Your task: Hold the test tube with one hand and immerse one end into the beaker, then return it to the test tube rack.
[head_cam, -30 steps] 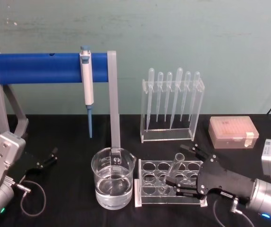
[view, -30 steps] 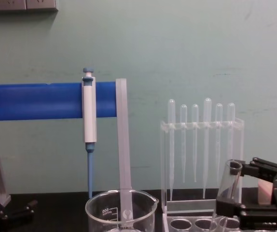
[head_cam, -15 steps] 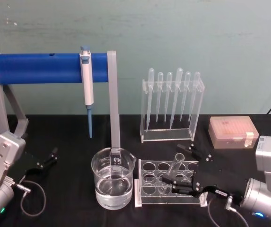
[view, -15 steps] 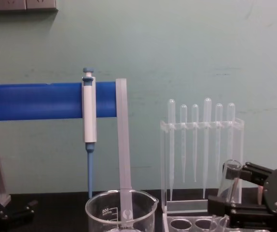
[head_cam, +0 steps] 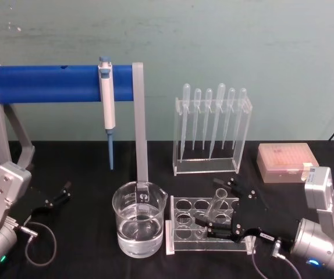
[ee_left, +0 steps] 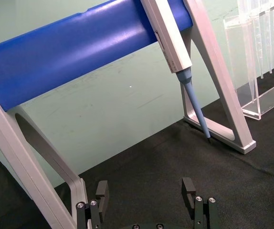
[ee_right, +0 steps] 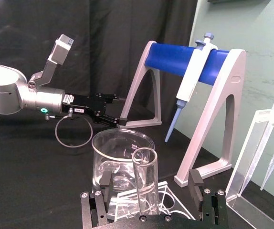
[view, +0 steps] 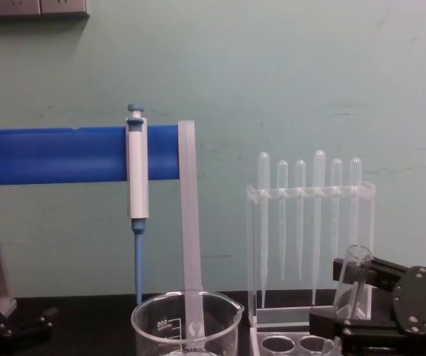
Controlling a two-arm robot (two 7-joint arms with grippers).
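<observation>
At the near rack, the right gripper, jaws apart, is straddling the test tube; the beaker dip is seemingly pending; the left gripper is idling, spread.

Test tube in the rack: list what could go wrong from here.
1. The test tube leans in the test tube rack between the right claw's open fingers; closing could grip it askew, and smooth glass might slip.
2. Lifting it tilted may snag a hole and drag the rack.
3. The beaker of clear liquid stands close beside the rack; a low swing could knock it.
The left claw sits idle at far left.
</observation>
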